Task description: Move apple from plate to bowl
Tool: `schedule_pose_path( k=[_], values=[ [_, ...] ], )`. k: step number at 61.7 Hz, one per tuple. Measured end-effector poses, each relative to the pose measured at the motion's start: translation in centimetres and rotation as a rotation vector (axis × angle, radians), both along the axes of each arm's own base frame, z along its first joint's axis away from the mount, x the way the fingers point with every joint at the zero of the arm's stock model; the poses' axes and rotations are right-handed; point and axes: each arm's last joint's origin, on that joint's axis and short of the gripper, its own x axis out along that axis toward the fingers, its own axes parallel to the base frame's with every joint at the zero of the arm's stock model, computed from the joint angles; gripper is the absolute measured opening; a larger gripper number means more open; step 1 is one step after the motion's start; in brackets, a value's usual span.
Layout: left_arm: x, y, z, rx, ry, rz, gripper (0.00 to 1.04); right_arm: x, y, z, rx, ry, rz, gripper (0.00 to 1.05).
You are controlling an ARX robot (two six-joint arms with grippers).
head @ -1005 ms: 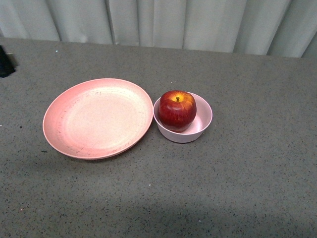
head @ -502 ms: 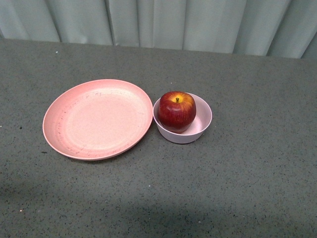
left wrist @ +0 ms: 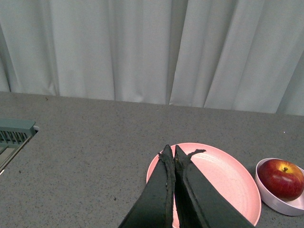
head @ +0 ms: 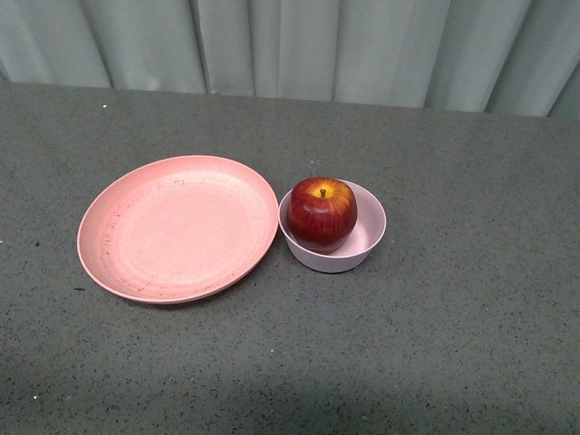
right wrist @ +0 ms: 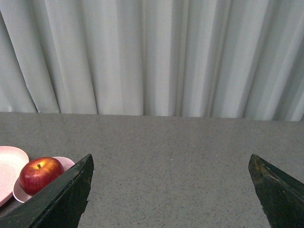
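Table (head: 471, 344) is carrying the whole setup, grey and speckled, with a curtain (head: 299, 45) hanging along the far edge.

Plate (head: 178, 227) is sitting left of centre with nothing on it. Bowl (head: 366, 243) is sitting just to its right, rims touching or nearly so; can't tell which from the front view.

Apple (head: 322, 213) is sitting in the bowl, stem up, filling most of it and leaning toward the bowl's left side.

Neither arm is showing in the front view. Left gripper (left wrist: 171, 154) is hanging above the table on the plate's side with its fingers pressed together, holding nothing. Right gripper (right wrist: 171, 166) is hanging with its fingers spread wide, nothing between them, with the apple and bowl off to its left.

Judging the transfer done: apple is in the bowl and both grippers are clear of it. Next move is calling for nothing on the apple, just parking the arms without clipping the bowl or plate.
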Motion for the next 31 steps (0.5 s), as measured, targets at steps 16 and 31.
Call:
schedule_pose_path(
  k=[16, 31],
  values=[
    [-0.9, 0.0, 0.2, 0.0, -0.006, 0.0, 0.04, 0.0, 0.0, 0.0, 0.0, 0.0, 0.0, 0.95],
    [-1.6, 0.0, 0.2, 0.0, -0.008, 0.001, 0.04, 0.0, 0.0, 0.0, 0.0, 0.0, 0.0, 0.95]
  ],
)
